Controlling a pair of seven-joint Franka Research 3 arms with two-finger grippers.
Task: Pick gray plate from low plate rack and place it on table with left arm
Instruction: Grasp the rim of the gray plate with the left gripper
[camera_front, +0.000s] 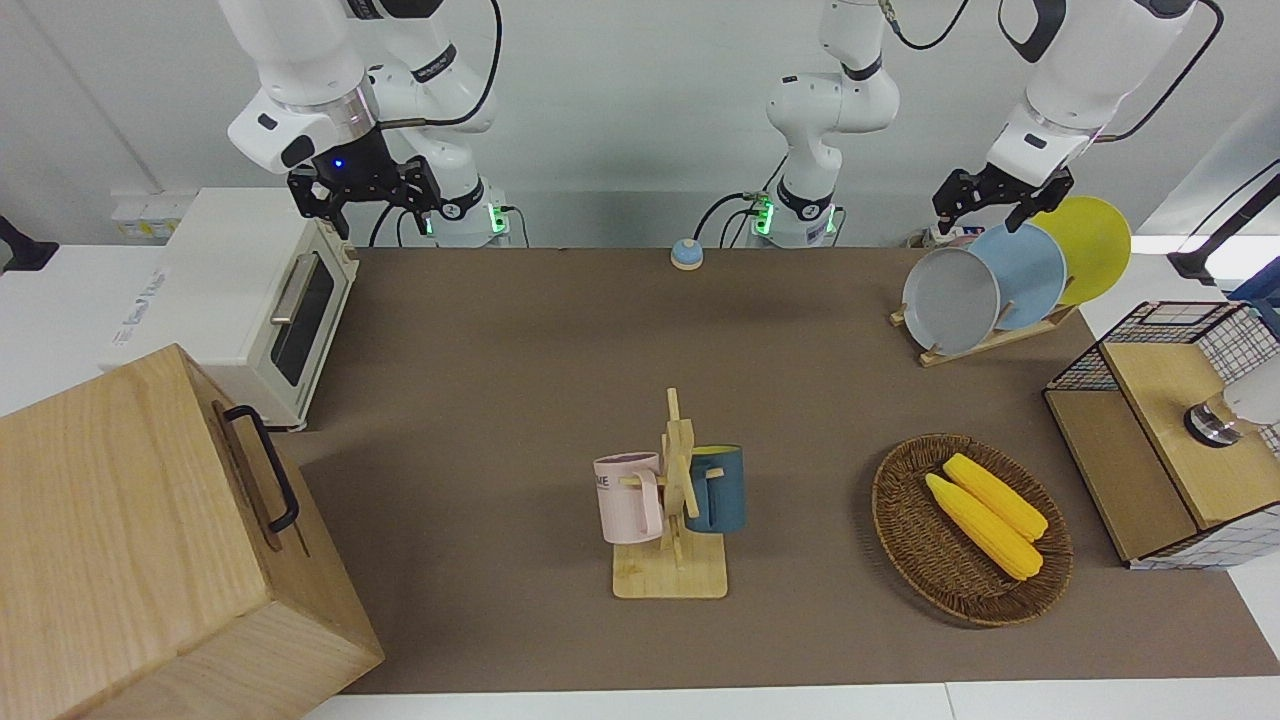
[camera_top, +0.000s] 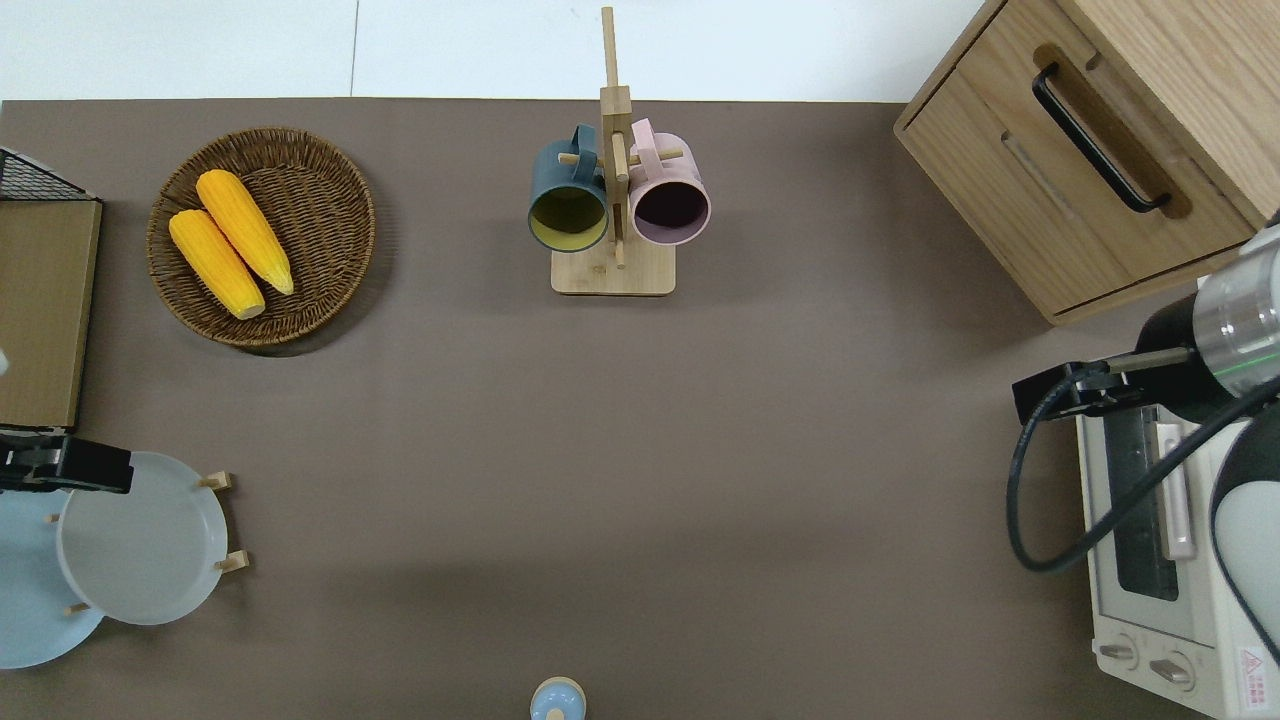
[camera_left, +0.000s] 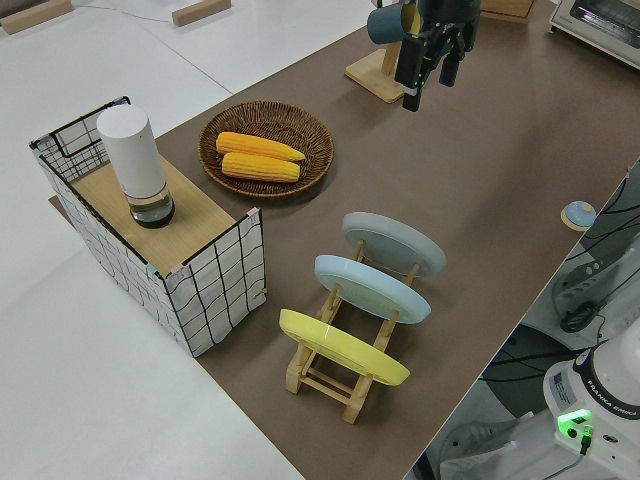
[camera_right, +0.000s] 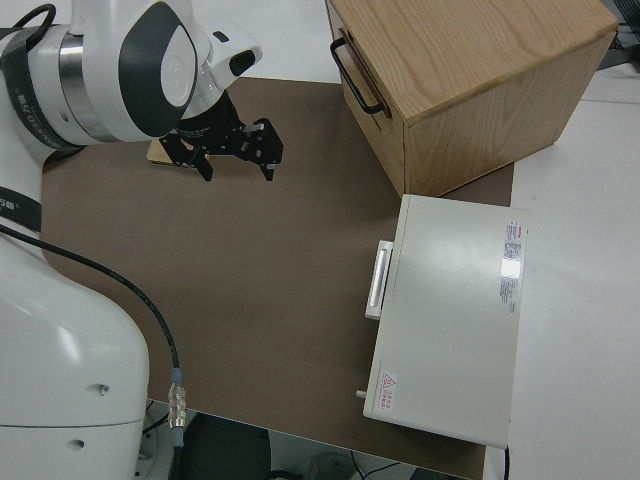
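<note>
The gray plate (camera_front: 950, 300) leans in the slot of the low plate rack (camera_front: 985, 340) farthest from the left arm's end of the table (camera_front: 520, 400). It also shows in the overhead view (camera_top: 140, 540) and the left side view (camera_left: 395, 245). My left gripper (camera_front: 985, 212) is open and empty in the air. In the overhead view the left gripper (camera_top: 65, 468) is over the gray plate's rim farthest from the robots, apart from it. It also shows in the left side view (camera_left: 428, 82). My right gripper (camera_front: 365, 195) is parked and open.
A light blue plate (camera_front: 1030, 275) and a yellow plate (camera_front: 1095, 245) stand in the same rack. A wicker basket (camera_front: 900, 520) holds two corn cobs. There are also a mug tree (camera_front: 672, 500), a wire basket (camera_front: 1170, 320), a toaster oven (camera_front: 250, 300), a wooden cabinet (camera_front: 130, 540) and a small blue bell (camera_front: 686, 254).
</note>
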